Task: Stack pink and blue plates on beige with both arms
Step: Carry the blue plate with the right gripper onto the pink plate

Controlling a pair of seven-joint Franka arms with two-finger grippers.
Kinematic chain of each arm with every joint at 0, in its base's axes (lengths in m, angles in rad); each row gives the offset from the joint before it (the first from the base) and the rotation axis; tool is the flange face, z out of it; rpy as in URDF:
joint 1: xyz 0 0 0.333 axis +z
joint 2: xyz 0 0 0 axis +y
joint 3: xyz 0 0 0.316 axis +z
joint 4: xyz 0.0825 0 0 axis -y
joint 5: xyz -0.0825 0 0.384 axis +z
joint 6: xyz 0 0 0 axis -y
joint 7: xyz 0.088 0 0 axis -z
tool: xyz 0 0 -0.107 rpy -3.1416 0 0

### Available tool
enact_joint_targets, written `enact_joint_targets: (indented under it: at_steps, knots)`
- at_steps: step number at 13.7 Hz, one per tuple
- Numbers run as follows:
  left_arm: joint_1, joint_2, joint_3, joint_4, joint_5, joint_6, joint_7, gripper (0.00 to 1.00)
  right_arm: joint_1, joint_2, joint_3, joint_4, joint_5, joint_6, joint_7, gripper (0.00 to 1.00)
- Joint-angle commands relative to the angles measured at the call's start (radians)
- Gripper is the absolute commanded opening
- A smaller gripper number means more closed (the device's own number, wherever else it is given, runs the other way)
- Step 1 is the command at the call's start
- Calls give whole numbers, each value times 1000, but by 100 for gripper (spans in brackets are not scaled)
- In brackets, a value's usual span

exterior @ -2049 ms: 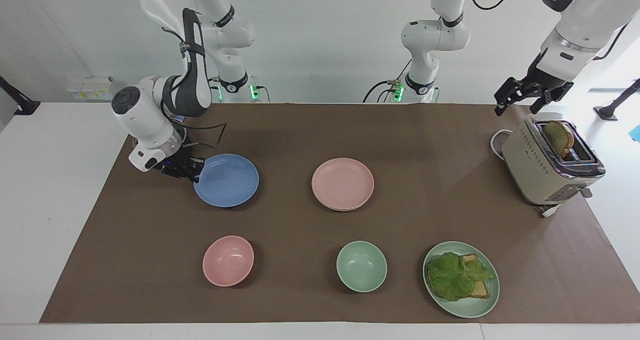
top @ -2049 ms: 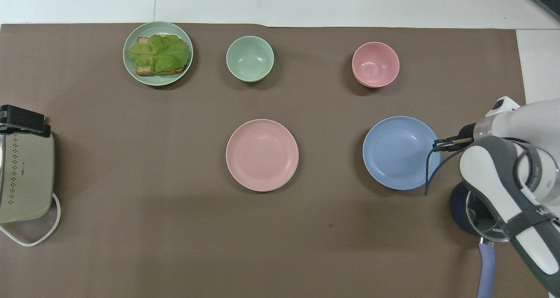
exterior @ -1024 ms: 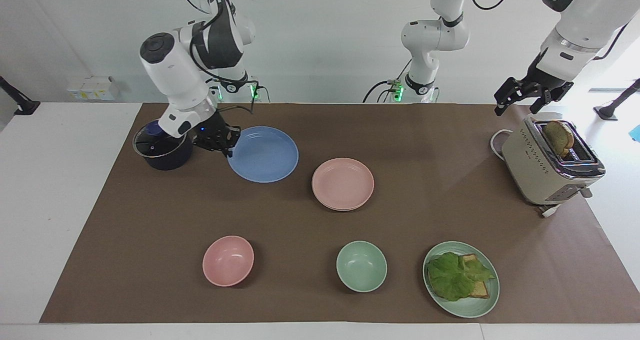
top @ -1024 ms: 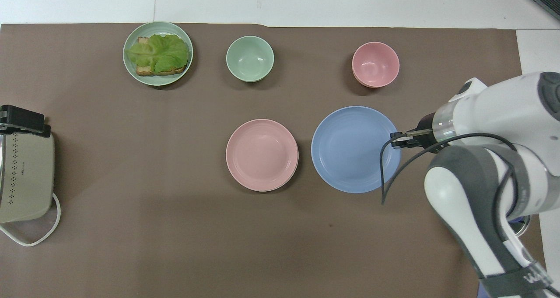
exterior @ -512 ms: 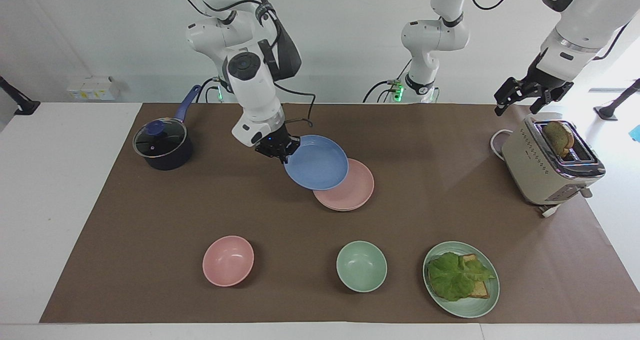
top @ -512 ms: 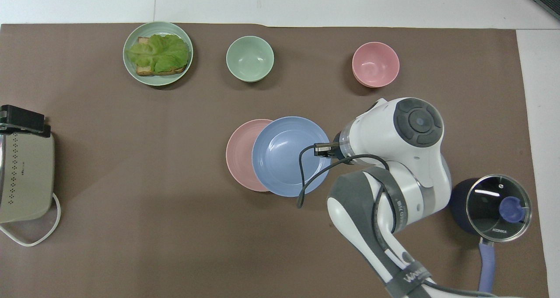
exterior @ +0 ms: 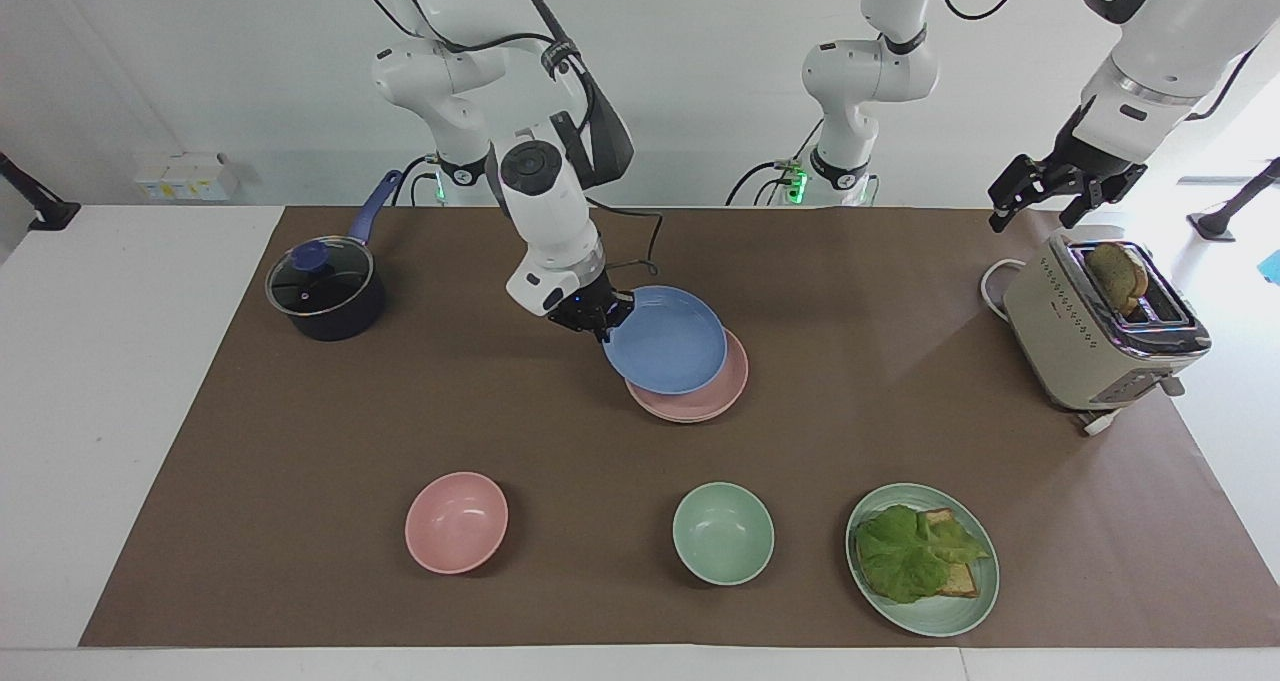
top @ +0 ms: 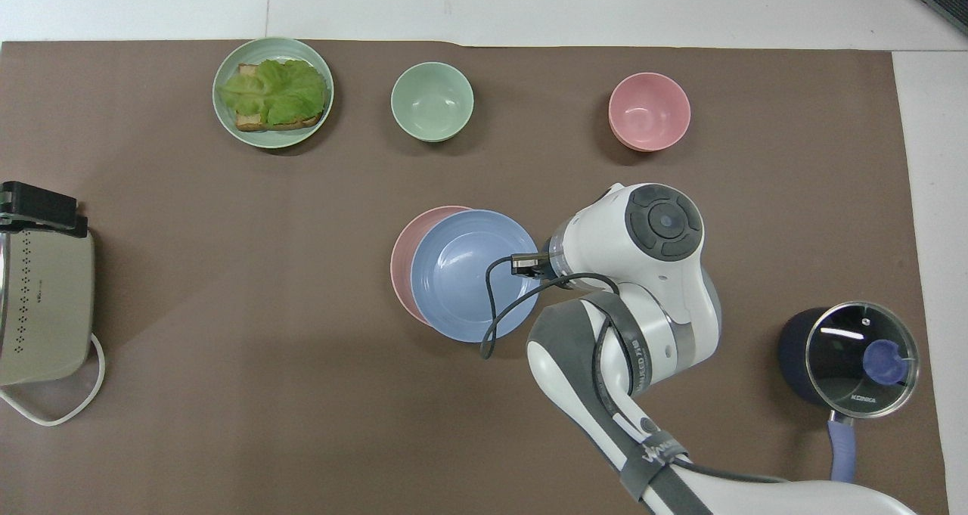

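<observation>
My right gripper (exterior: pixel 600 326) (top: pixel 523 264) is shut on the rim of the blue plate (exterior: pixel 665 341) (top: pixel 469 273). It holds the plate just over the pink plate (exterior: pixel 735 383) (top: pixel 401 254) in the middle of the mat. The blue plate covers most of the pink one and sits a little off toward the right arm's end; I cannot tell whether they touch. The beige plate is hidden; only a thin second rim shows under the pink plate's edge. My left gripper (exterior: pixel 1033 217) (top: pixel 38 206) waits open over the toaster (exterior: pixel 1095 336).
The toaster (top: pixel 41 303) holds a slice of bread. A lidded dark pot (exterior: pixel 325 291) (top: pixel 847 356) stands at the right arm's end. Farther from the robots are a pink bowl (exterior: pixel 456 521) (top: pixel 649 111), a green bowl (exterior: pixel 722 533) (top: pixel 432 100) and a green plate (exterior: pixel 935 621) (top: pixel 227 122) with lettuce on toast.
My right arm lifted the blue plate from beside the pot and carried it toward the left arm's end, over the pink plate. The left arm has not moved.
</observation>
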Motion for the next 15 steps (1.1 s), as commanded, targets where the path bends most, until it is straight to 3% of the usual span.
enact_joint_targets:
  at_steps: [1,6,8,9,10,11,15]
  knots:
    - [2,-4,-1,-1,6,-8,-4,100,30,32,-3,-5,26,78,29,0]
    - [2,-4,-1,-1,6,-8,-4,100,30,50,-3,-11,26,95,24,3]
    - [2,-2,-1,-1,6,-8,-4,100,20,52,-3,-9,26,96,13,51]
    - [2,-2,-1,-1,6,-8,-4,100,15,53,-3,-6,26,96,13,65]
    - [2,-4,-1,-1,6,-8,-4,100,15,59,-5,3,25,96,12,92]
    - [2,-2,-1,-1,6,-8,-4,100,15,61,-5,9,20,96,10,100]
    - [2,-4,-1,-1,6,-8,-4,100,-29,21,-19,31,-30,93,-17,100]
